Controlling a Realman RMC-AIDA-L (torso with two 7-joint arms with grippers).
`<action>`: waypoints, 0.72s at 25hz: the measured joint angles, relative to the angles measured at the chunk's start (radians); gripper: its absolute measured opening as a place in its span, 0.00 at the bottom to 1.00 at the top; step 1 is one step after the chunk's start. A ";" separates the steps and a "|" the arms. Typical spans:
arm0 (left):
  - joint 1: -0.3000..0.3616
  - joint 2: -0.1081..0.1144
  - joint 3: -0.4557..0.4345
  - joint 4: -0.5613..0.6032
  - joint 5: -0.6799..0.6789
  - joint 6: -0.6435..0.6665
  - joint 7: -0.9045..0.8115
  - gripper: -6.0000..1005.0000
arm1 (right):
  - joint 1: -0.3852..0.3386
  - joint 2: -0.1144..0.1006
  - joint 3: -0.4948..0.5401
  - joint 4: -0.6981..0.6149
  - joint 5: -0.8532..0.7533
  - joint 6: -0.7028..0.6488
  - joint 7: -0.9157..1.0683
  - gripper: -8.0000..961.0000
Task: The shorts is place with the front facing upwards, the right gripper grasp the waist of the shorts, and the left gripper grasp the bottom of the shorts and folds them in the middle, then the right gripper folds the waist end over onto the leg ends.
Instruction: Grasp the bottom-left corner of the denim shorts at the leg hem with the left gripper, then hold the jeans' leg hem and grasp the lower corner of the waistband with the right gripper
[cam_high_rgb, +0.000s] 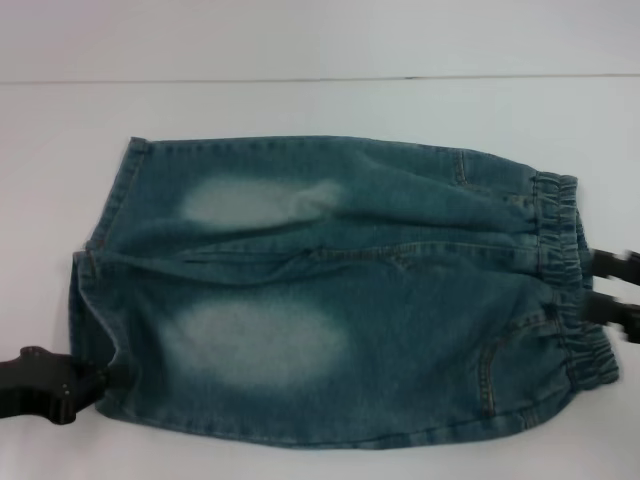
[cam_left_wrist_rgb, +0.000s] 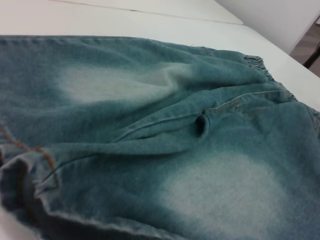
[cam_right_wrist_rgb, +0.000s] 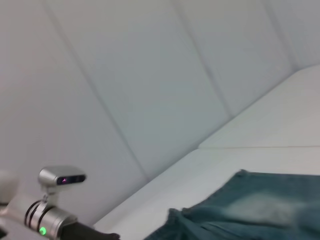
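Observation:
The shorts lie flat and front up on the white table, two pale faded patches showing. Their ruffled waist is at the right, the leg ends at the left. My right gripper is at the right edge of the head view, open, its two black fingers level with the waist and just beside it. My left gripper reaches in from the lower left, its tip touching the bottom of the near leg. The left wrist view looks along the shorts from that hem toward the waist.
The white table runs to a pale wall behind. In the right wrist view the left arm's silver wrist with its green light shows low down, with part of the shorts and the wall behind.

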 joint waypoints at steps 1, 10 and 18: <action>-0.001 -0.001 0.000 0.000 0.000 0.003 0.001 0.13 | -0.021 -0.016 0.015 0.013 0.000 -0.007 0.000 0.99; -0.022 -0.011 0.029 0.012 0.000 -0.002 -0.023 0.01 | -0.136 -0.051 0.081 0.032 -0.015 -0.009 -0.011 0.99; -0.018 -0.039 0.051 0.102 0.001 0.008 -0.036 0.01 | -0.128 -0.013 0.085 0.036 -0.123 0.044 -0.031 0.99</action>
